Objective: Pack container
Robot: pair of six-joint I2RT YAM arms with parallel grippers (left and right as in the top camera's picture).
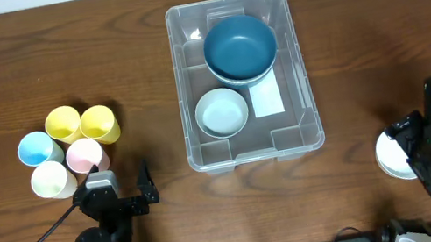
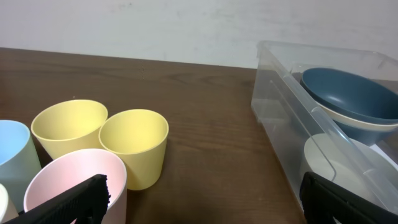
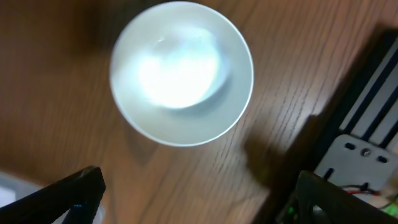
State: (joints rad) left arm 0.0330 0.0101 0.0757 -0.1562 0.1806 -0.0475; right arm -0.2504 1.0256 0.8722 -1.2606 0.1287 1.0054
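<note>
The container (image 1: 186, 99) sits mid-way across the desk (image 1: 7, 51), toward the far side (bowls (image 1: 240, 45) inside), well apart from both pairs of jaws. The left jaws, spread wide, sit near-left of it by the cups (image 1: 69, 147). The right jaws, spread too, hang over a white bowl (image 3: 181, 73) near-right.

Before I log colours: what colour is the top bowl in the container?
Dark blue bowl, clearest in overhead view.

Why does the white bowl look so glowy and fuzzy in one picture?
Right wrist view: the white bowl is out of focus, and light glares off its middle. Overhead view: sharp and evenly lit. Left wrist view: the yellow cups look sharp.
</note>
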